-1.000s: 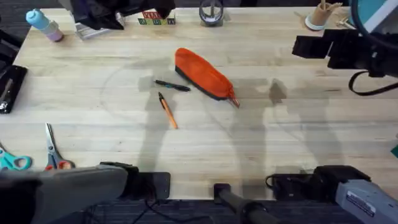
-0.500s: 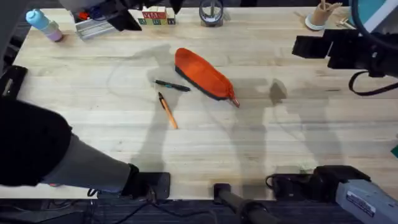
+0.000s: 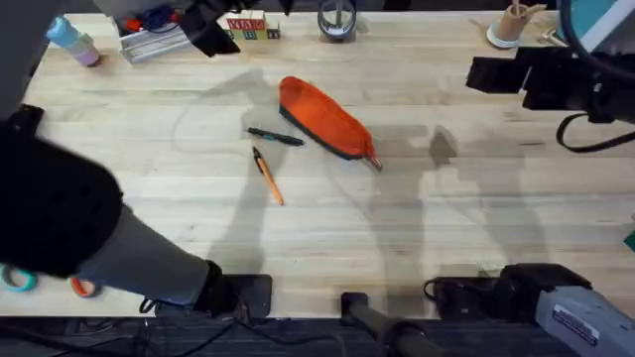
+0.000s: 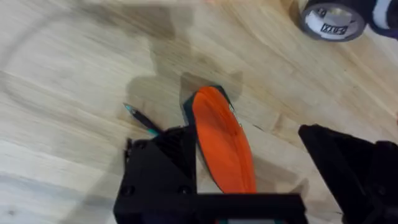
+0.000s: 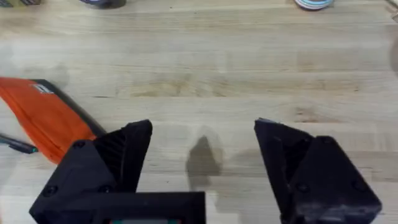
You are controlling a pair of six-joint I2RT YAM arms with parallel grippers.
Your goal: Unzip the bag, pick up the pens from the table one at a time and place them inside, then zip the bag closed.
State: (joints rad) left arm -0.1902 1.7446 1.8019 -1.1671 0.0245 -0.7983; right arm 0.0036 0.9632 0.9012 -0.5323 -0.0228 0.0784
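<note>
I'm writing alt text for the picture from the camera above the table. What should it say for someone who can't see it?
An orange pencil pouch lies zipped on a light wooden table, with a black pen and an orange pen lying just beside it. A large, blurred dark robot arm covers the lower left, and toy blocks and a tape roll sit along the far edge.

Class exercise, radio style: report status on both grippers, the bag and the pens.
Left gripper open above the bag. Right gripper open, empty. Bag zipped; orange pen and black pen on the table. Nothing in the way.
</note>
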